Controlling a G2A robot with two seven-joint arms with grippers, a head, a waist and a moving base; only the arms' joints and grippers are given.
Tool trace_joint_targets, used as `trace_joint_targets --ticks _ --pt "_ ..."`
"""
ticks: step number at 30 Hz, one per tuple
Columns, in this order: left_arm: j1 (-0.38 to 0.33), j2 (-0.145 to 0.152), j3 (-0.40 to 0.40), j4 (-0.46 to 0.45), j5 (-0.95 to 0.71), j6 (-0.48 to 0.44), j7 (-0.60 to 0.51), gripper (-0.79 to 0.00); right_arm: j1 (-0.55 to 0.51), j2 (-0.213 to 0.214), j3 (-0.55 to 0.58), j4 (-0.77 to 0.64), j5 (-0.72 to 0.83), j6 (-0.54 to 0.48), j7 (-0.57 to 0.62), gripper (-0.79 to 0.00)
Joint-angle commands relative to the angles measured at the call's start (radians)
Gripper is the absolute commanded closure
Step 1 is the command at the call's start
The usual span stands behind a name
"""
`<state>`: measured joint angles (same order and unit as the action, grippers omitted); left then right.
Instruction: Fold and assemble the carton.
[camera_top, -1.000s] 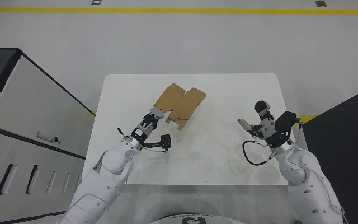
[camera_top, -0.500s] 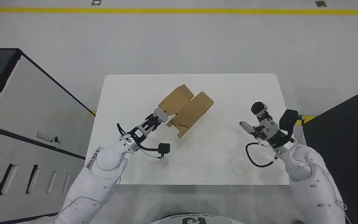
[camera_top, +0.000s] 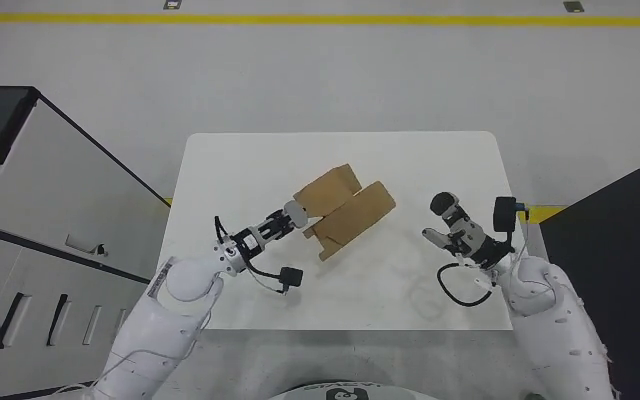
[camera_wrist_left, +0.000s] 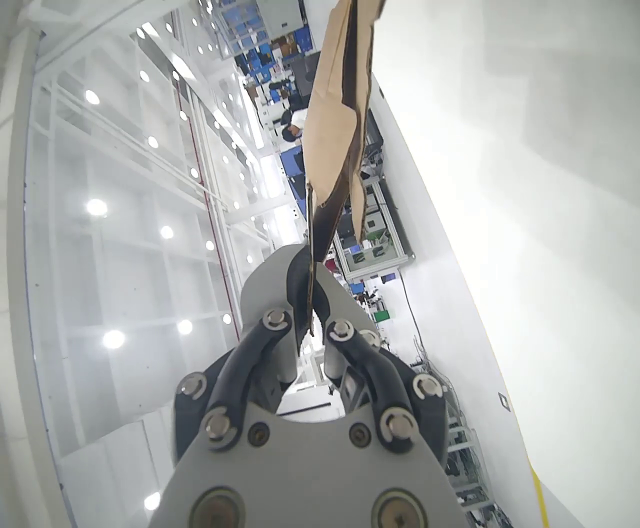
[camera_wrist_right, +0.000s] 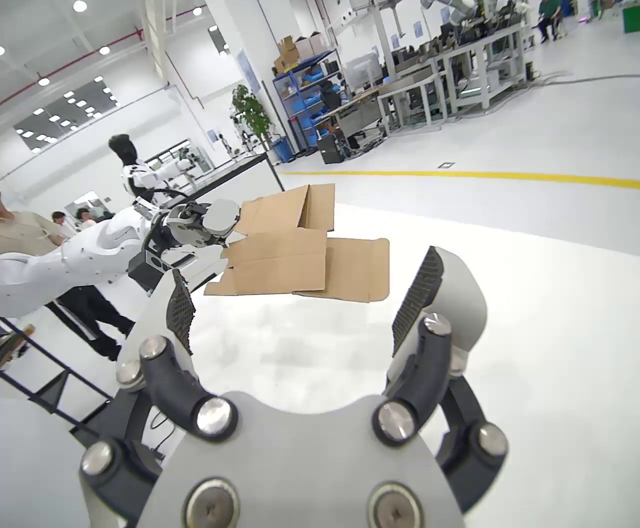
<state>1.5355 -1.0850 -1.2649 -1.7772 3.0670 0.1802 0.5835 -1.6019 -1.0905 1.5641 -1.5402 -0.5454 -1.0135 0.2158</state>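
Right, in the top view I have the carton (camera_top: 345, 205) just right of the middle of the frame, over the centre of the white table (camera_top: 430, 160). It is a flattened brown cardboard blank, not yet folded up, lying slantwise with two long panels side by side. My left gripper (camera_top: 292, 217) is at its lower-left end, fingers pinched tight on the edge of a flap. In the left wrist view the cardboard runs straight out from between the two pads toward the top of the frame, seen nearly edge-on. In the right wrist view the blank sits in the middle of the frame and appears to hang a little above the tabletop, with a soft shadow beneath it. My right gripper (camera_top: 438, 222) sits right of centre in the top view, well apart from the carton and pointed toward it. Its fingers are spread wide with nothing between them, and their ribbed pads (camera_wrist_right: 425, 290) face each other across the gap.
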Motion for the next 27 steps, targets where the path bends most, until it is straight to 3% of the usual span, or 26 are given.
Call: trace_joint_targets --ticks 1,5,12,14,21,27 --pt "-0.005 0.007 -0.007 0.002 0.001 -0.004 0.086 0.000 0.023 0.016 -0.012 0.009 0.109 0.001 0.112 -0.785" --pt "-0.004 0.012 -0.016 0.010 -0.061 -0.014 0.154 0.000 0.063 0.049 -0.051 0.009 0.286 0.001 0.339 -0.785" --pt "-0.005 0.014 -0.019 0.010 -0.055 -0.016 0.155 0.000 0.060 0.049 -0.057 0.010 0.287 0.005 0.342 -0.785" --pt "-0.010 0.015 -0.010 0.004 -0.056 -0.026 0.179 0.000 0.053 0.048 -0.103 0.021 0.371 0.011 0.360 -0.785" --pt "-0.040 0.024 -0.005 0.011 -0.086 -0.021 0.300 0.000 0.124 0.078 -0.165 0.087 0.646 0.006 0.597 -0.785" --pt "-0.047 0.030 -0.001 0.012 -0.123 -0.025 0.333 0.000 0.176 0.123 -0.251 0.060 0.803 0.128 0.719 -0.785"
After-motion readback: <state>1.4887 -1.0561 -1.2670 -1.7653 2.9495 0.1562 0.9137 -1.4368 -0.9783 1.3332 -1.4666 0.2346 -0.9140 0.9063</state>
